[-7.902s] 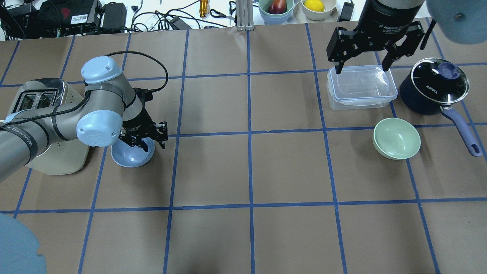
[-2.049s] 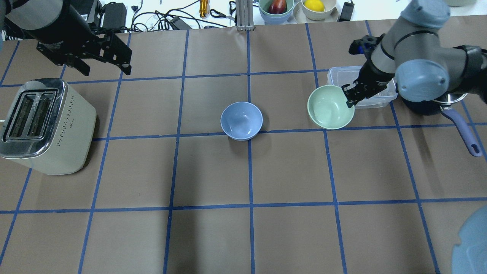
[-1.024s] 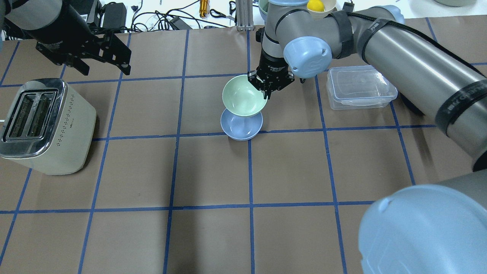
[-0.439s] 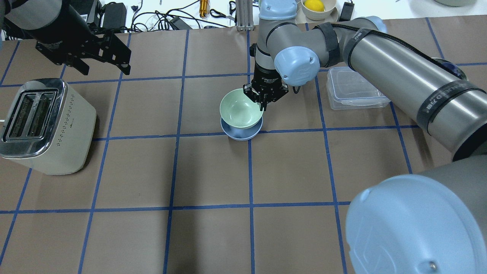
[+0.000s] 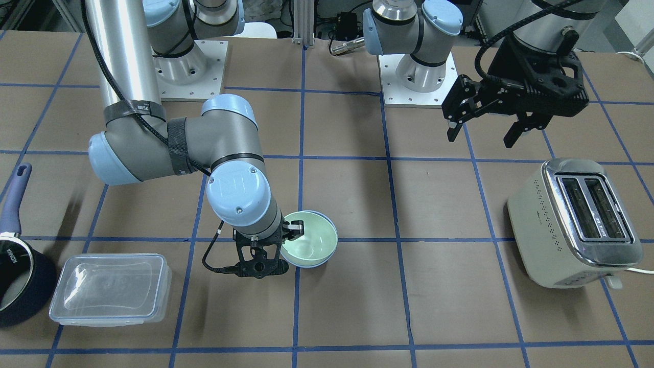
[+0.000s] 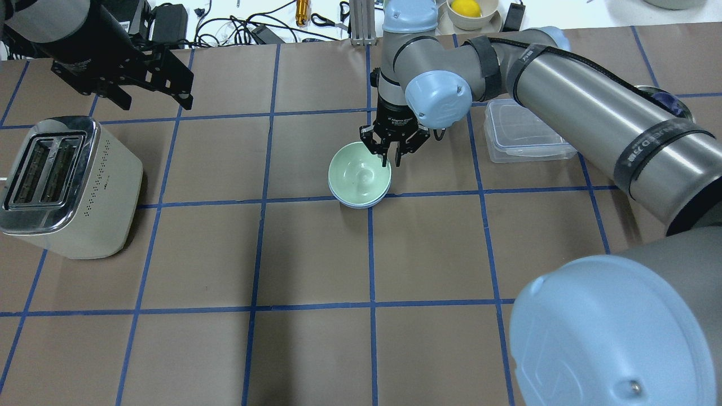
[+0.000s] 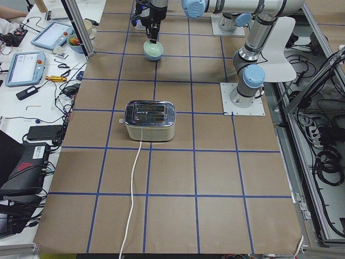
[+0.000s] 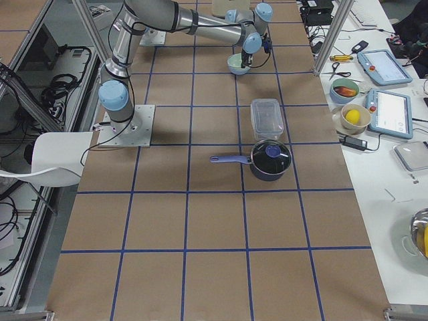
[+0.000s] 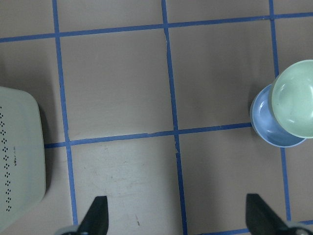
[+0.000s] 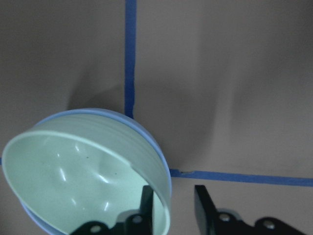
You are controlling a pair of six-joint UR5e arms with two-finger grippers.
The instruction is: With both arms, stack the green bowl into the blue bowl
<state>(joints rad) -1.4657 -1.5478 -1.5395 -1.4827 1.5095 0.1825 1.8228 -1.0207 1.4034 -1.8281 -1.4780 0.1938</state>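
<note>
One brown table (image 6: 428, 254), blue tape grid (image 6: 310, 308)

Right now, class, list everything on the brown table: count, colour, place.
green bowl: one, pale mint, nested in the blue bowl, mid-table
blue bowl: one, periwinkle, under the green bowl
toaster: one, cream, robot's left end
clear container: one, transparent, robot's right side
saucepan: one, dark with blue handle, beside the container
right gripper: one, black, open, astride the green bowl's rim
left gripper: one, black, open, raised near the toaster
</note>
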